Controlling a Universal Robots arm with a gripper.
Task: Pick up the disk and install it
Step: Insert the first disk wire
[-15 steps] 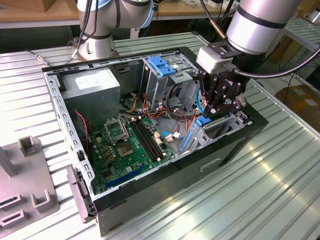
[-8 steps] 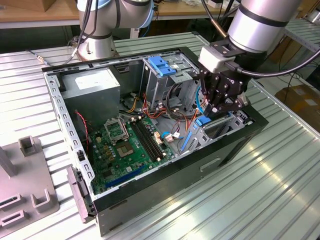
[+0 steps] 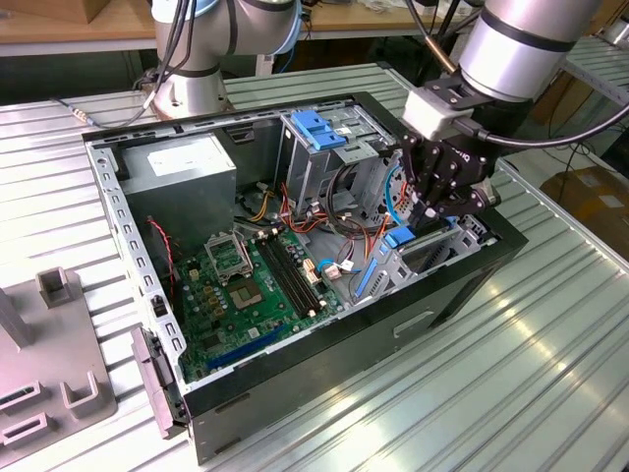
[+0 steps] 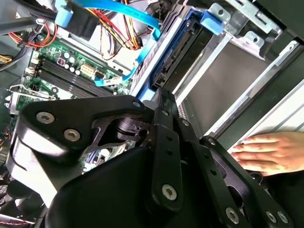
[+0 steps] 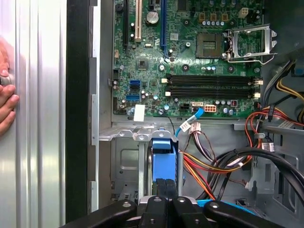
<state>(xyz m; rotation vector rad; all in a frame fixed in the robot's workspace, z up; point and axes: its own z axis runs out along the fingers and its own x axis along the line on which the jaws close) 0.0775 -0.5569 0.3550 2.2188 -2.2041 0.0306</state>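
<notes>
The gripper [image 3: 425, 218] sits at the top of a narrow bay at the front corner of the case [image 3: 344, 364]. It has the bay's metal wall [image 5: 124, 166] on one side and a thick bundle of cables [image 5: 223, 164] on the other. The disk [image 5: 164, 159] fills the slot right at its tip. In the exterior view the drive cage [image 3: 319, 147] rises just behind. Above the motherboard [image 3: 246, 285] the case lies open, with the power-supply box [image 3: 182, 172] walling off the far corner. A person's hand [image 4: 273, 152] rests on the worktop [image 3: 472, 393] just outside the case wall.
</notes>
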